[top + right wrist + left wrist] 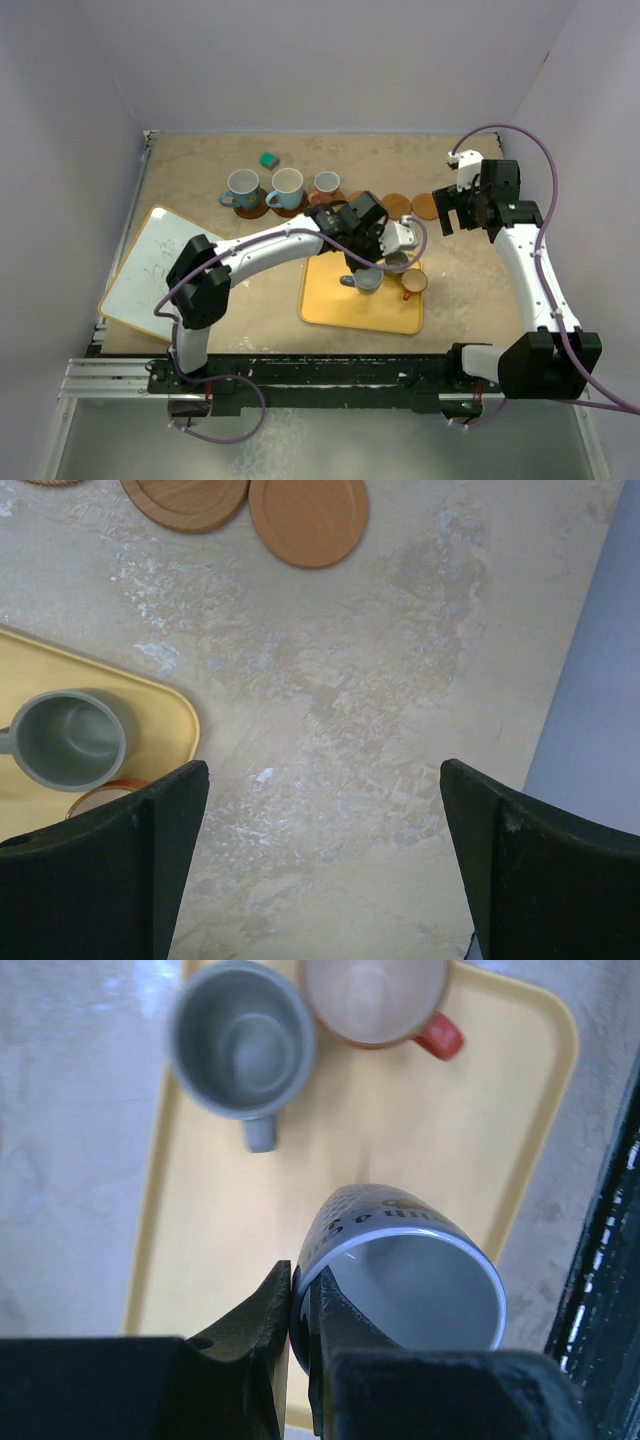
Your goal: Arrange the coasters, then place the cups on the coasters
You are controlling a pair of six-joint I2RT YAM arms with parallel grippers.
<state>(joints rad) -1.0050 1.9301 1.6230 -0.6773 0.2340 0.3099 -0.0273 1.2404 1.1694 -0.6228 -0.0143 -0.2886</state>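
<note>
**L pincer pinching a mug rim at the tray, R pincer spread wide**

Top cam: the yellow tray point(330, 310) is my ref. The L pincer point(392, 252) hangs over the tray's back edge. The arm hides its tips, so I can't tell the grip from here. On the tray sit the grey mug point(368, 280) and, right of it, the orange-brown mug point(414, 284). Behind the tray to the left, a blue mug point(243, 186), second blue mug point(287, 186) and small pale mug point(326, 183) stand in a row. Each is on a dark coaster point(256, 211), as far as I can see. Behind the tray to the right, two loose coasters point(398, 206) lie side by side on the worktop point(200, 160). The R pincer point(450, 215) hovers just beyond them.

L wrist cam: the L pincer is pressed onto the rim of a printed mug point(400, 1260), w/ one finger point(268, 1305) outside the wall and the other inside. The mug is over the tray; I can't tell if its base touches. The grey and orange-brown mugs stand upright close together, apart from it.

R wrist cam: the R pincer point(322, 770) is spread wide w/ nothing between its fingers, over bare worktop just off the tray's corner. The grey mug sits by that corner. The loose coasters lie edge to edge further out.
</note>
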